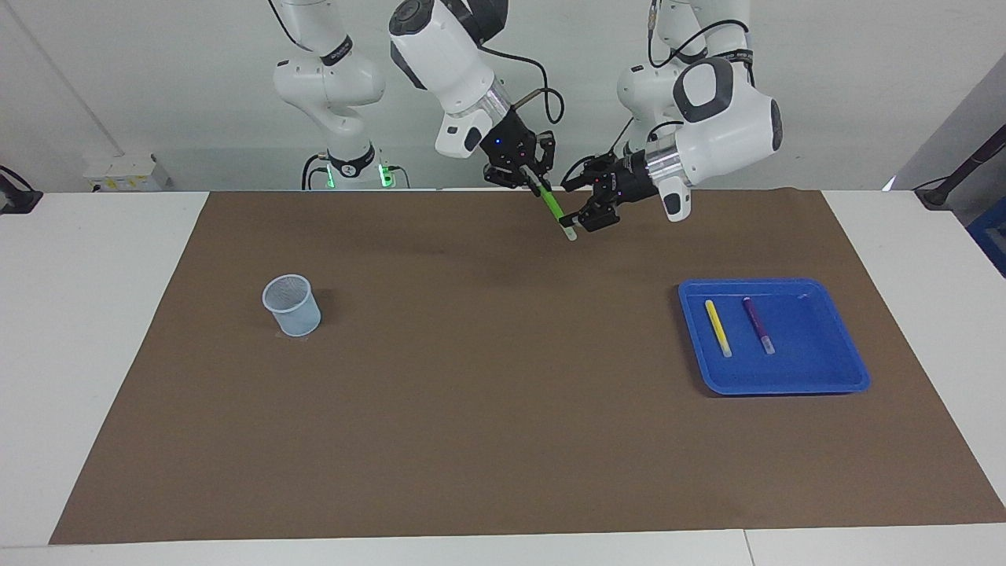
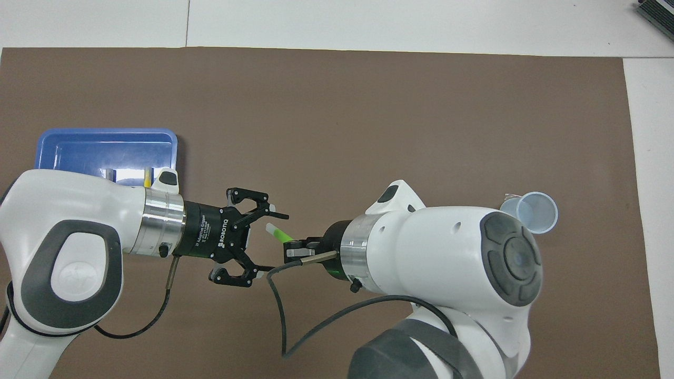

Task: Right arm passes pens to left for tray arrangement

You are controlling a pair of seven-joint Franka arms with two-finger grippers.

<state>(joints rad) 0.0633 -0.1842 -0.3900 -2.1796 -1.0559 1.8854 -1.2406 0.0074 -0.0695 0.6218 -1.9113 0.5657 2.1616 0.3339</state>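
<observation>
Green pen [image 1: 553, 206]: aloft over the brown mat [image 1: 471, 393] at the robots' edge, tilted, upper end clamped in the right pincer [image 1: 525, 175], whitish tip hanging free. Left pincer [image 1: 580, 211]: agape, fingers set to either side of the pen's lower end, not yet closed on it. Step in hand, by judgement: handover of the third pen. Next move calls for closing the left pincer on the shaft before any release by the right. Yellow pen [image 1: 717, 328] and purple pen [image 1: 758, 324]: lying side by side, apart, in the blue tray [image 1: 833, 376] toward the left arm's end of the worktop. Pale cup [image 1: 291, 305]: toward the right arm's end. Facing view: pen's height and tilt, tray contents entire. Overhead view: spread of the left pincer's fingers [image 2: 274, 215] about the tip; tray pens largely hidden under the left arm.
</observation>
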